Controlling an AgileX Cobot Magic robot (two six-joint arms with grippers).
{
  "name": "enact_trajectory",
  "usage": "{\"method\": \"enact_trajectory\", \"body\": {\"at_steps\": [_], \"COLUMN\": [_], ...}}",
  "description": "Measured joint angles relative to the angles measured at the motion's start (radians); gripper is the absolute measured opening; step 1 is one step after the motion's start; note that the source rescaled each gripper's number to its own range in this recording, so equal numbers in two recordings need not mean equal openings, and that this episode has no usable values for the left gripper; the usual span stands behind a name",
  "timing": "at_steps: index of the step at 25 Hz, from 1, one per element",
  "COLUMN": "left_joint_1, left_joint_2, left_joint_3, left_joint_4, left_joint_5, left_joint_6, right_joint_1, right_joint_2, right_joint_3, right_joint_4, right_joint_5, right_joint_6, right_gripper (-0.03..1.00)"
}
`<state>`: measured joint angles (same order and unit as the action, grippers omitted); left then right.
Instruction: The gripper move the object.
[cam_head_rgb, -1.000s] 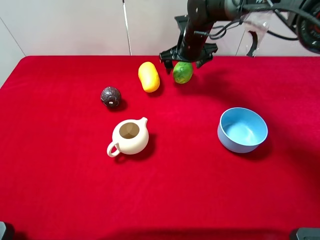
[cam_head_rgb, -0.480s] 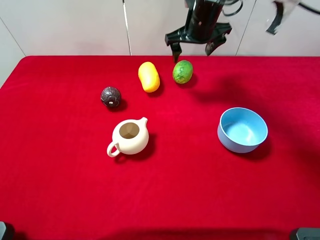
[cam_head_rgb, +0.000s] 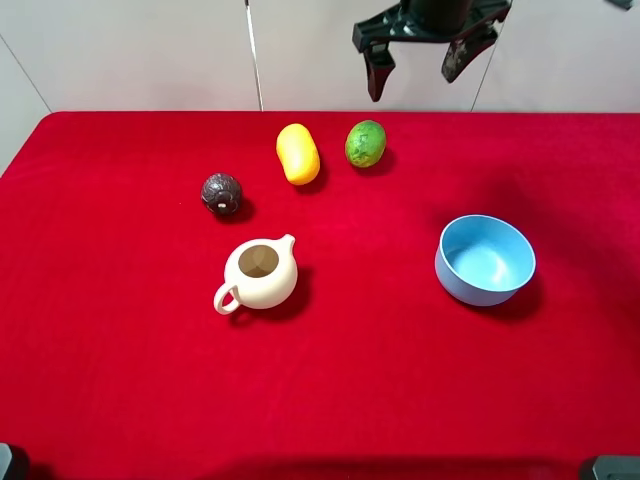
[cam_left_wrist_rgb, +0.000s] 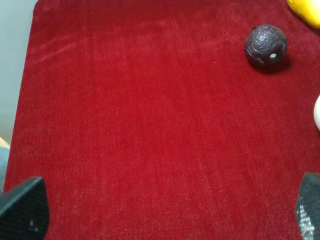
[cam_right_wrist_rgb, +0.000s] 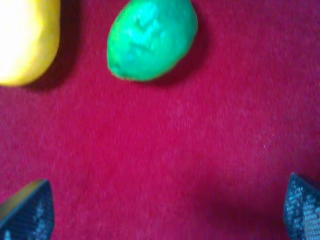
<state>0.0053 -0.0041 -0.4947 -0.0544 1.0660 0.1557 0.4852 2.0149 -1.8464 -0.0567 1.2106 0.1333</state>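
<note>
The green bumpy fruit (cam_head_rgb: 366, 143) lies on the red cloth at the back, just right of the yellow fruit (cam_head_rgb: 298, 153). It also shows in the right wrist view (cam_right_wrist_rgb: 152, 39), free of the fingers. My right gripper (cam_head_rgb: 418, 68) hangs open and empty high above the table's back edge, up and to the right of the green fruit. Its fingertips (cam_right_wrist_rgb: 30, 211) sit wide apart at the corners of the right wrist view. My left gripper (cam_left_wrist_rgb: 165, 210) is open and empty over bare red cloth; it is out of the exterior view.
A dark brown ball (cam_head_rgb: 222, 193) lies left of the yellow fruit and shows in the left wrist view (cam_left_wrist_rgb: 265, 45). A cream teapot (cam_head_rgb: 259, 274) stands mid-table. A blue bowl (cam_head_rgb: 485, 260) stands at the right. The red cloth (cam_head_rgb: 120, 350) covers the table.
My right gripper rose up and to the right. The green fruit stays on the cloth beside the yellow fruit.
</note>
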Motion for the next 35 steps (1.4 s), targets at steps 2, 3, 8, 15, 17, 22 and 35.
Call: {"method": "enact_trajectory", "body": {"at_steps": [2, 3, 8, 15, 17, 22, 35], "left_joint_1": [0.000, 0.000, 0.000, 0.000, 0.000, 0.000, 0.000], "left_joint_2": [0.000, 0.000, 0.000, 0.000, 0.000, 0.000, 0.000], "left_joint_3": [0.000, 0.000, 0.000, 0.000, 0.000, 0.000, 0.000], "left_joint_4": [0.000, 0.000, 0.000, 0.000, 0.000, 0.000, 0.000], "left_joint_5": [0.000, 0.000, 0.000, 0.000, 0.000, 0.000, 0.000], "left_joint_6": [0.000, 0.000, 0.000, 0.000, 0.000, 0.000, 0.000], "right_joint_1": [0.000, 0.000, 0.000, 0.000, 0.000, 0.000, 0.000], "right_joint_2": [-0.030, -0.045, -0.140, -0.309, -0.365, -0.510, -0.863], "right_joint_3": [0.006, 0.014, 0.086, 0.256, 0.302, 0.426, 0.677], "right_joint_4": [0.008, 0.013, 0.034, 0.037, 0.038, 0.066, 0.074], "right_joint_5": [0.004, 0.005, 0.005, 0.007, 0.008, 0.008, 0.010], "right_joint_6": [-0.008, -0.008, -0.012, -0.012, -0.013, -0.047, -0.063], "right_gripper": [1.00, 1.00, 1.00, 1.00, 1.00, 1.00, 1.00]}}
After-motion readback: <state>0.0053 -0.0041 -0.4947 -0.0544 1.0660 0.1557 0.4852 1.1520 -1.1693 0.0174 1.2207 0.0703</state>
